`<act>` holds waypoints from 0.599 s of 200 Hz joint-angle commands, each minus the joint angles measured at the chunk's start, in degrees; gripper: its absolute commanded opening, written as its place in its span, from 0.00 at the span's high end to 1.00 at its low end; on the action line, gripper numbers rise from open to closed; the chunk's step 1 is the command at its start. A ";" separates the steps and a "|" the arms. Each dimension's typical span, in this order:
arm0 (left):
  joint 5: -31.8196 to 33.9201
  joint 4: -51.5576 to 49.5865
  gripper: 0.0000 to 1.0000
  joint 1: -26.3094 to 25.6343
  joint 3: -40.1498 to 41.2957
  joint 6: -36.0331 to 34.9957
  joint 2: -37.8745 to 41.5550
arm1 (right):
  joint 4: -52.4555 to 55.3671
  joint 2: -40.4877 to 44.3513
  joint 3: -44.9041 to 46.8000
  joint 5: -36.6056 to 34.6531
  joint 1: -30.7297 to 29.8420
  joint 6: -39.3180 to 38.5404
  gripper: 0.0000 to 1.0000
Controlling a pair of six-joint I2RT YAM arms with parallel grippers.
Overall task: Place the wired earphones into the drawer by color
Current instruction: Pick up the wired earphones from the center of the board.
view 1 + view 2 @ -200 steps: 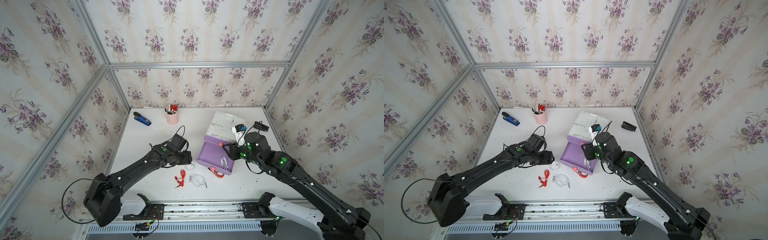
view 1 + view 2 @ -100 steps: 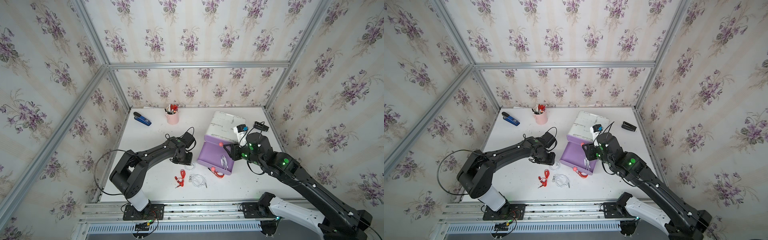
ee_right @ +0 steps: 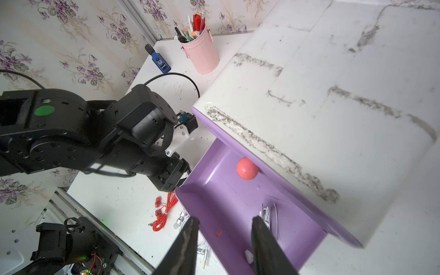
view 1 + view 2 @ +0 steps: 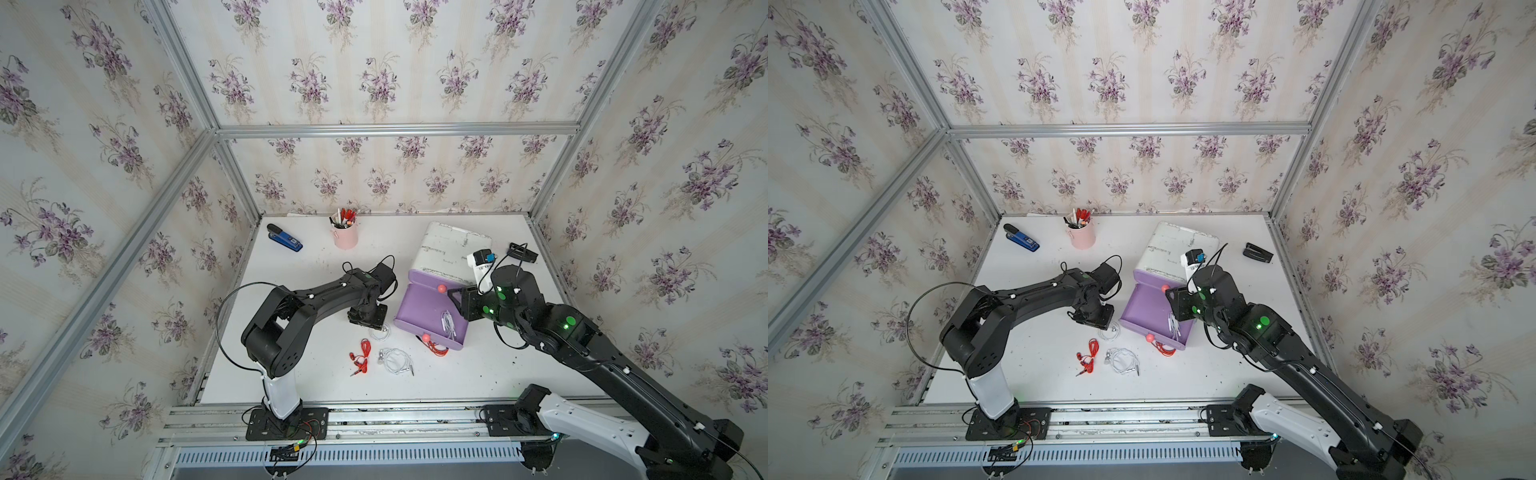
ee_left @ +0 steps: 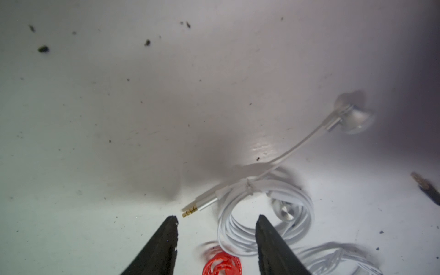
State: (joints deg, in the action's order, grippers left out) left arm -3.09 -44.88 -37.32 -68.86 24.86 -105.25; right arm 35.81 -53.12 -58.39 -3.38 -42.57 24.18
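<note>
Lowered and drawn in over the last second, the left gripper (image 5: 216, 217) now hangs just above the table (image 5: 95, 119). Its jaws are narrower than before but parted, with nothing clamped between them. A coiled white earphone bundle (image 5: 273, 185) lies right at its tips. The gold jack plug (image 5: 189, 211) sits just ahead of one finger (image 5: 166, 240). The other finger crosses the coil, perhaps touching it, though the wrist view does not settle that. One earbud (image 5: 354, 116) trails away from the coil.

In both top views the coiled white earphone bundle (image 4: 380, 332) lies just beside the near corner of the open purple drawer (image 4: 419, 307). Closer to the table's front edge lie red earphones (image 4: 362, 358) and, just beside them, a second white bundle (image 4: 397, 360), both apart from the gripper.

The right gripper (image 3: 225, 218) has not shifted. It hovers over the drawer, jaws parted and empty, with white earphones (image 3: 267, 214) on the drawer floor by one finger. A red cord (image 4: 437, 348) shows under the drawer's front.
</note>
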 commanded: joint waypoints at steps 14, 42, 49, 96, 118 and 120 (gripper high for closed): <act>1.51 -2.05 0.44 -0.02 -1.90 -2.71 -3.15 | -0.67 -0.31 0.03 -0.18 0.14 -0.59 0.59; 1.13 -2.40 0.44 -0.05 -2.67 -3.65 -4.57 | -0.68 -0.54 -0.04 -0.29 0.24 -0.54 0.60; 1.68 -2.79 0.47 -0.11 -3.01 -3.88 -4.91 | -0.70 -0.50 0.01 -0.28 0.26 -0.62 0.60; 1.96 -2.89 0.74 -0.06 -3.86 -5.63 -6.84 | -0.83 -1.07 0.10 -0.21 0.42 -0.54 0.60; 2.52 -3.29 0.80 0.03 -4.03 -5.96 -6.79 | -0.64 -1.13 0.06 0.06 0.38 -0.46 0.60; 2.49 -3.24 0.80 0.05 -3.94 -5.94 -6.65 | -0.63 -1.11 0.13 0.00 0.38 -0.50 0.60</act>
State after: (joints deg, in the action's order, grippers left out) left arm -3.20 -47.05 -37.54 -73.32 19.94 -111.33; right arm 35.81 -54.15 -58.26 -3.38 -42.19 24.01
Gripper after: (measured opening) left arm 0.225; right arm 0.399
